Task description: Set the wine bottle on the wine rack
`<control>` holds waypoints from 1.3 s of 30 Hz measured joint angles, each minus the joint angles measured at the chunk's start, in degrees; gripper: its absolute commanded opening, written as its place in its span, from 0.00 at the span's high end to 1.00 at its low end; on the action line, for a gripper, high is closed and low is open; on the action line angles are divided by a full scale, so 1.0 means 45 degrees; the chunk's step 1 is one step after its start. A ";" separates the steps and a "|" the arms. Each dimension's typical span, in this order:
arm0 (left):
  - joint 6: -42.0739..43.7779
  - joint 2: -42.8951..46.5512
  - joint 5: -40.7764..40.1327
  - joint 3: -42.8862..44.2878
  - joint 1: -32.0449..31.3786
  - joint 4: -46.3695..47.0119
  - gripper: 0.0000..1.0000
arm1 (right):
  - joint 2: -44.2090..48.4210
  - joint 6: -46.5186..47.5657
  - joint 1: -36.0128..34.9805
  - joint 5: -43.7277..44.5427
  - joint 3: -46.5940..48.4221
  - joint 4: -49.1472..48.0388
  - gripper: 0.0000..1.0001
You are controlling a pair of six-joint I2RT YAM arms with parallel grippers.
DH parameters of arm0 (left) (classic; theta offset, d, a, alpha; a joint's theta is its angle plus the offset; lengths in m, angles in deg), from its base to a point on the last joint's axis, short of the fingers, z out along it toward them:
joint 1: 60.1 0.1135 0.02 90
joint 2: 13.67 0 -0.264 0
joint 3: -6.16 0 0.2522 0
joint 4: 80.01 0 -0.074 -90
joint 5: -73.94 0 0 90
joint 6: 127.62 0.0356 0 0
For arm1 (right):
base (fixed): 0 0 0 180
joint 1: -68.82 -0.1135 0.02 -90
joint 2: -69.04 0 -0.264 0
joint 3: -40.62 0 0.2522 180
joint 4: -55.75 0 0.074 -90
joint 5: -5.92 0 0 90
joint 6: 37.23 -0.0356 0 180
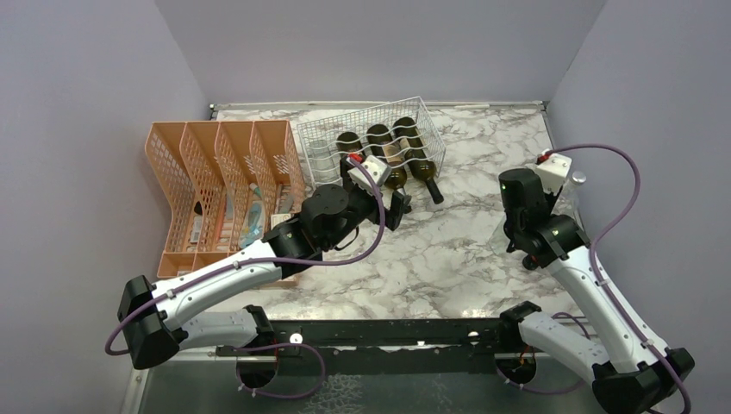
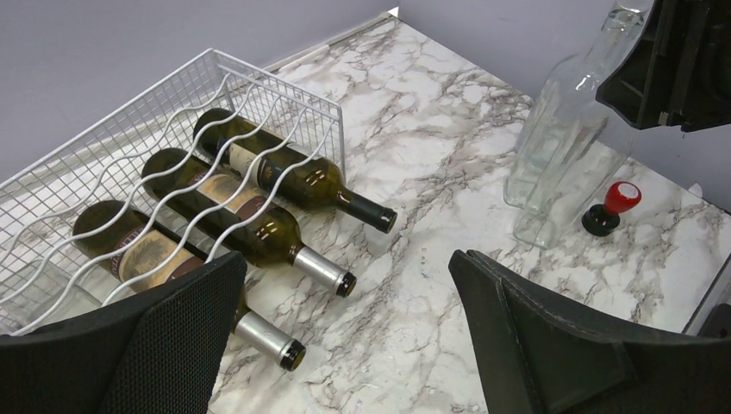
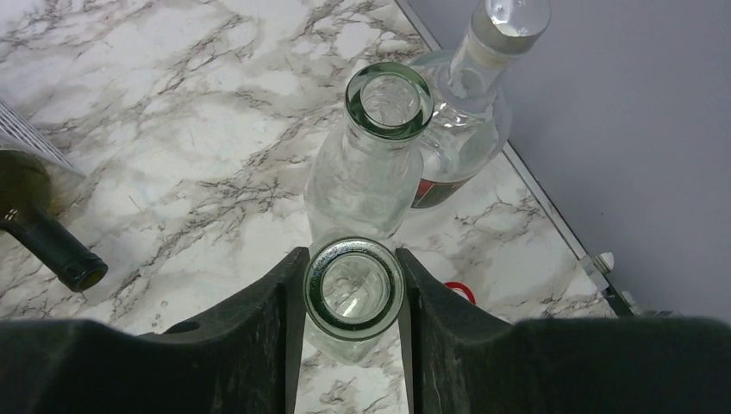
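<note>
A clear glass wine bottle (image 3: 353, 287) stands upright near the table's right edge, and my right gripper (image 3: 352, 261) is closing on its neck, a finger on each side of the open mouth. In the top view that gripper (image 1: 559, 200) sits under its wrist at the right. The white wire wine rack (image 1: 371, 121) (image 2: 259, 78) stands at the back centre, with three dark green bottles (image 1: 379, 138) (image 2: 259, 224) lying in it, necks poking out. My left gripper (image 1: 398, 207) (image 2: 346, 257) hovers open just in front of those necks, holding nothing.
Another clear bottle (image 3: 379, 155) and a stoppered one with a red label (image 3: 483, 95) stand right behind the first bottle, close to the right wall. A red-topped stopper (image 2: 616, 203) lies beside them. An orange mesh file organiser (image 1: 215, 172) stands left of the rack.
</note>
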 measured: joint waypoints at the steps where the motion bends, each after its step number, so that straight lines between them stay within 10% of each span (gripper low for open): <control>1: -0.0005 -0.0015 0.0005 0.0000 0.0000 0.0000 0.01 | 0.0044 0.0102 0.0015 -0.0019 -0.0044 -0.0131 0.59; 19: -0.0097 -0.0267 0.0209 0.0000 0.0000 0.0087 0.01 | 0.0840 0.1399 0.0019 -0.1739 -0.0039 -0.0811 0.98; 39: -0.0189 -0.4211 0.4231 -0.1229 0.0000 0.4031 0.01 | 0.0398 0.3793 0.0019 -1.1103 0.1656 -0.1083 0.99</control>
